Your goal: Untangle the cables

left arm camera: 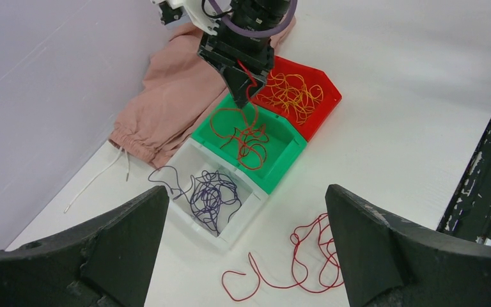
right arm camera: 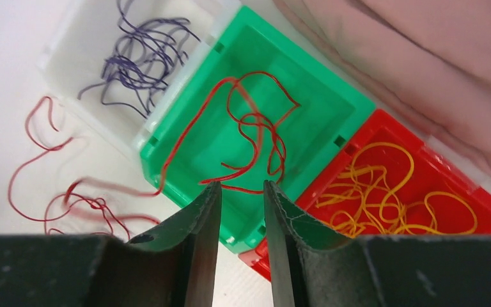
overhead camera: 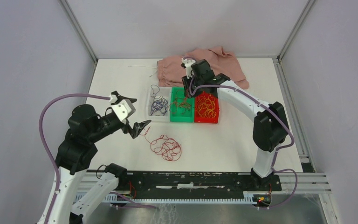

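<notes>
Lower left of the top view: left gripper [overhead camera: 134, 112] hangs above the table [overhead camera: 242, 140], jaws wide apart and holding nothing. Just right of it, at lower centre, the red cord [overhead camera: 166, 148] lies in loose loops on the table. A red strand hangs from the right gripper into the green bin [overhead camera: 182, 119], where more red loops lie. To the left, the purple cord [overhead camera: 159, 106] sits in the white bin [overhead camera: 161, 118]. To the right, the yellow cord [overhead camera: 207, 105] sits in the red bin [overhead camera: 206, 120]. Right gripper [right arm camera: 238, 189] hovers over the green bin, jaws a narrow gap apart, a red cord hanging at their tips. Pink cloth [overhead camera: 216, 63] lies behind the bins, top centre.
</notes>
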Available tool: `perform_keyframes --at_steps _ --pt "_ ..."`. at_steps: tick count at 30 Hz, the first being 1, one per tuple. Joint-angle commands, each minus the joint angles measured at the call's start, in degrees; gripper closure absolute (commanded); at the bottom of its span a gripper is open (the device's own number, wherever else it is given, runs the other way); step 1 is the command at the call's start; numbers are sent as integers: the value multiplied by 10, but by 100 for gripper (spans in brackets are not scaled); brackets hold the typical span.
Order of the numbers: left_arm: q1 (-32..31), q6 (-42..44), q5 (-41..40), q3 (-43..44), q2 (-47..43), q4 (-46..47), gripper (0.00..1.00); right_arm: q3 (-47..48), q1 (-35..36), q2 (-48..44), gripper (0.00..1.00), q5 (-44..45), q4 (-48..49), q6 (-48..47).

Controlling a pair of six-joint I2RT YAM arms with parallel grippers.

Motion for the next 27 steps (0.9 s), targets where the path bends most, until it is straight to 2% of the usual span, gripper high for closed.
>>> perform_keyframes --at_steps 1,6,12,18,21,24,27 --pt "2 20 -8 23 8 15 1 28 5 3 64 54 -55 6" --pt "2 23 -12 20 6 14 1 36 5 -10 60 87 -72 9" --pt "3 22 -13 19 7 13 1 65 5 18 59 78 -84 9" --pt "3 14 -17 21 6 10 1 199 5 124 66 60 -128 -8" --pt "2 15 -23 18 0 5 1 230 5 152 67 59 -134 -4" --pt "2 16 -20 14 0 -4 1 216 5 144 59 66 -137 -1" --pt "2 16 -14 9 6 -6 1 135 9 78 50 75 -113 -1"
